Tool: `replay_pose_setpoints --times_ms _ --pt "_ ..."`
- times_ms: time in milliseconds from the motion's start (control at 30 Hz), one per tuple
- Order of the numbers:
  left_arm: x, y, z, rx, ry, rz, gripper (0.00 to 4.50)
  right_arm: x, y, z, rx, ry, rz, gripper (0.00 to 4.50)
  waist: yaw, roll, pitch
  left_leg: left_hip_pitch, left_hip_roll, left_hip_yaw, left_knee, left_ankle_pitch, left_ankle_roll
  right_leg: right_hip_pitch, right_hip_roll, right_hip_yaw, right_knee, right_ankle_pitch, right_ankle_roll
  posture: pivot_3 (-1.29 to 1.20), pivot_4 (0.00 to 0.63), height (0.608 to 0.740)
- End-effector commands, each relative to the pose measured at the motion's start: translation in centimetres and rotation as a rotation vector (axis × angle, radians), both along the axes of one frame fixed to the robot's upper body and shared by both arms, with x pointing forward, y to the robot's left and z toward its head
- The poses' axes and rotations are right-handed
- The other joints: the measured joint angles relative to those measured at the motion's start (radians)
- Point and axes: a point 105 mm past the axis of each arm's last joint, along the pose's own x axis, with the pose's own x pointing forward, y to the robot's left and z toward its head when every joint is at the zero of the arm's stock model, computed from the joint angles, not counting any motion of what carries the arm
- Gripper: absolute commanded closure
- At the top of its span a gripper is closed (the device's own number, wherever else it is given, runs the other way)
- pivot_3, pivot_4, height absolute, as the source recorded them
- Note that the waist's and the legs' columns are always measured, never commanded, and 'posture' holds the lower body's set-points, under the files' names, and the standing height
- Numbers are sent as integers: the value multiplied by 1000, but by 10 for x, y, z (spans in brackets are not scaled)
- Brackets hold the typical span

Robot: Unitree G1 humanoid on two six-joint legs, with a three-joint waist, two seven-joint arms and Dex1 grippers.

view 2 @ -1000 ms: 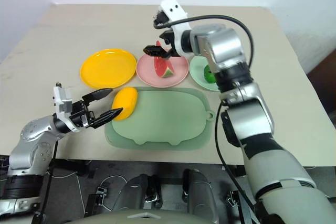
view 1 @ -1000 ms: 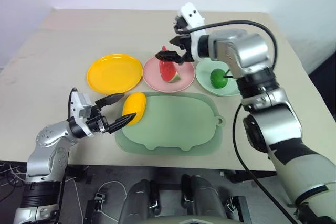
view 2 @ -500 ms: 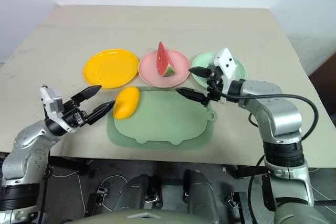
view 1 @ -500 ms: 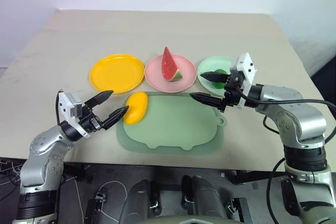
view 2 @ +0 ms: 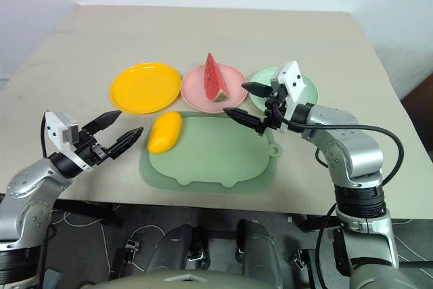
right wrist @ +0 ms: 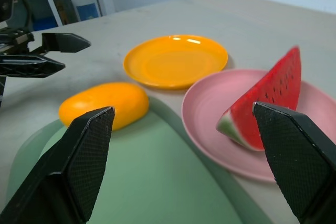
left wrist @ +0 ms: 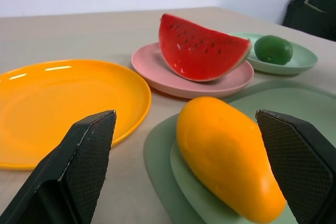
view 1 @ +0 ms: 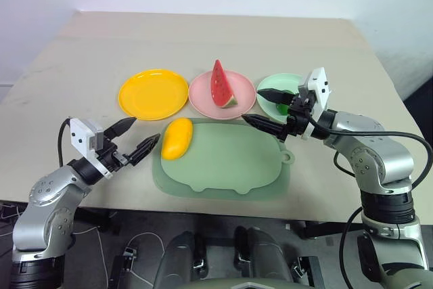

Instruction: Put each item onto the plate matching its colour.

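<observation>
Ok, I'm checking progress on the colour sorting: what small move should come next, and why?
Probably ease the left gripper forward around the mango. It is open and empty just short of the mango, which lies on the mat while the yellow plate is bare. The watermelon wedge and green fruit already sit on matching plates.

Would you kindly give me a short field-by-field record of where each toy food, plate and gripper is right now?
mango: lying on the left end of the green mat, not on a plate
yellow plate: holds nothing
watermelon wedge: on the pink plate
green fruit: on the green plate
left gripper: open, beside the mango, apart from it
right gripper: open, above the mat's right end, holding nothing
</observation>
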Motion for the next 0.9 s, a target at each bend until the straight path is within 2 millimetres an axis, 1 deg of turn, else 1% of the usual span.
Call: replay_pose_setpoints --times_ms 33,133,267,367,400,467,500,567,700,833,900 --pt "-3 -4 16 33 -2 20 0 -5 2 16 3 -58 43 24 1 0 0 0 0 0 0 0 0 0 0 0 0 0 0 0 150 696" --pt "-3 -11 18 31 57 20 0 -8 2 21 -2 -62 80 24 1 0 0 0 0 0 0 0 0 0 0 0 0 -1 2 0 150 696" --pt "4 -17 6 110 166 88 0 -13 0 23 -20 -64 117 24 1 0 0 0 0 0 0 0 0 1 0 0 0 0 3 0 150 696" --pt "7 -30 2 130 210 69 0 -15 -1 25 -26 -71 128 24 1 0 0 0 0 0 0 0 0 1 0 0 0 0 3 0 150 696" --pt "9 -38 0 147 236 57 0 -18 -2 27 -24 -73 137 24 3 0 0 0 0 0 0 0 0 1 0 0 0 0 3 0 150 696" --pt "12 -50 4 143 252 25 0 -25 -4 33 1 -80 172 24 7 0 0 0 0 0 1 0 0 1 0 0 1 0 2 0 150 696" --pt "14 -53 4 151 274 30 0 -27 -4 34 0 -82 178 24 7 0 0 0 0 0 1 0 0 2 0 0 1 0 2 0 150 696" --pt "18 -59 5 164 286 27 0 -30 -6 29 -45 -76 182 24 5 -1 0 0 0 0 1 0 0 2 0 0 0 1 1 0 150 696" --pt "24 -69 6 168 324 20 0 -42 -7 16 -122 -48 236 24 6 -1 0 0 -1 0 1 0 0 2 0 0 0 1 2 0 150 696" --pt "30 -69 -1 215 395 65 0 -45 -9 8 -181 -47 258 24 3 -1 0 1 -1 0 2 0 0 3 0 0 1 0 4 0 150 696" --pt "32 -68 -5 238 438 90 0 -45 -11 8 -192 -50 266 24 5 -1 0 1 -1 0 2 0 0 3 0 0 2 -1 4 0 150 696"
